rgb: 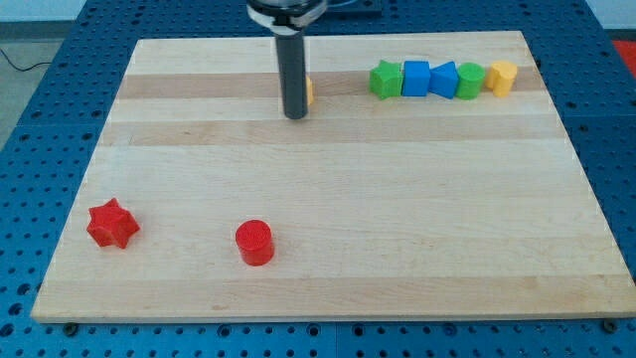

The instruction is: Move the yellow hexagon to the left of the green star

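Observation:
My tip rests on the board near the view's top, left of centre. A yellow block peeks out from behind the rod on its right side, touching or nearly touching it; its shape is hidden. The green star lies to the right of that block with a gap between them. It is the left end of a row along the top edge. A second yellow block, flat-sided like a hexagon, is the right end of that row.
Between the green star and the right yellow block sit a blue cube, a blue angular block and a green round block. A red star and a red cylinder lie at the lower left of the wooden board.

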